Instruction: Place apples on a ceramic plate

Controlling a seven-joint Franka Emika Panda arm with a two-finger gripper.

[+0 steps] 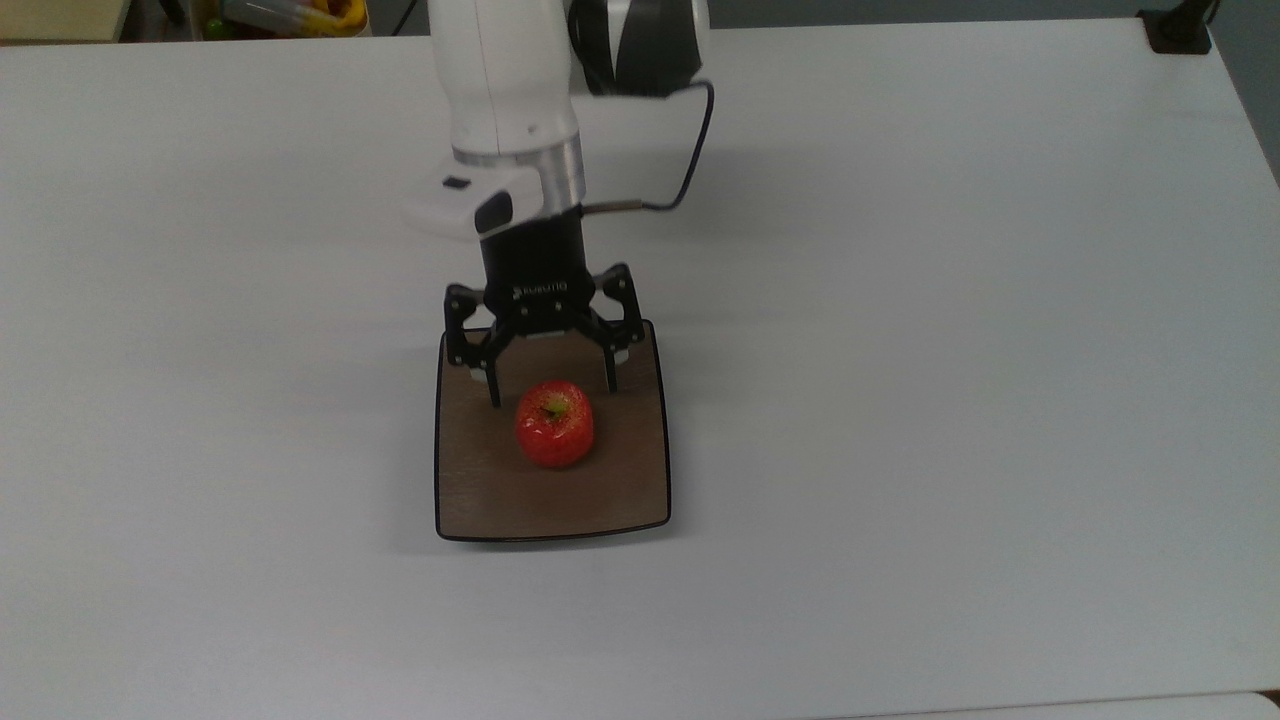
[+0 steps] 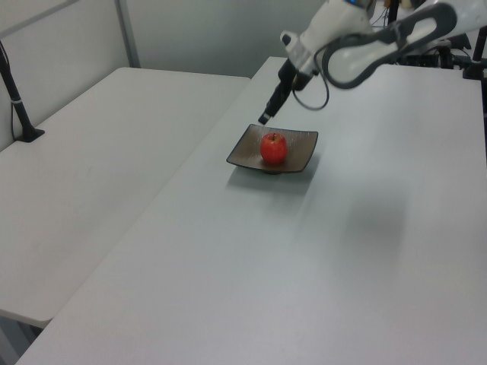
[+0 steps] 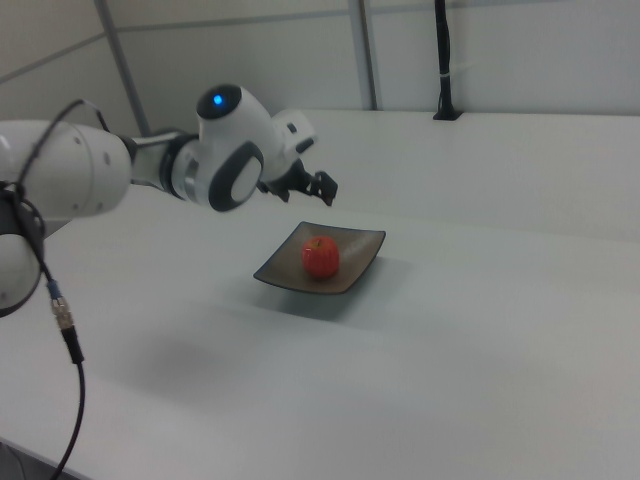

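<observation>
The red apple (image 1: 555, 425) sits upright in the middle of the square brown ceramic plate (image 1: 480, 500), stem dimple facing up. My gripper (image 1: 552, 393) hangs open in the air over the plate's far half, clear of the apple, with nothing between its fingers. In the left view the apple (image 2: 273, 147) rests on the plate (image 2: 300, 148) and the gripper (image 2: 264, 118) is above and to the left view's left of it. The right view has the gripper (image 3: 322, 190) raised above the plate (image 3: 360, 260) and apple (image 3: 320, 257).
The plate lies on a wide white table (image 1: 950, 350). A black clamp base (image 1: 1180, 30) sits at the far right corner. A second white table (image 2: 91, 152) with a black pole (image 2: 15, 91) stands alongside. The arm's cable (image 1: 690, 150) loops beside the wrist.
</observation>
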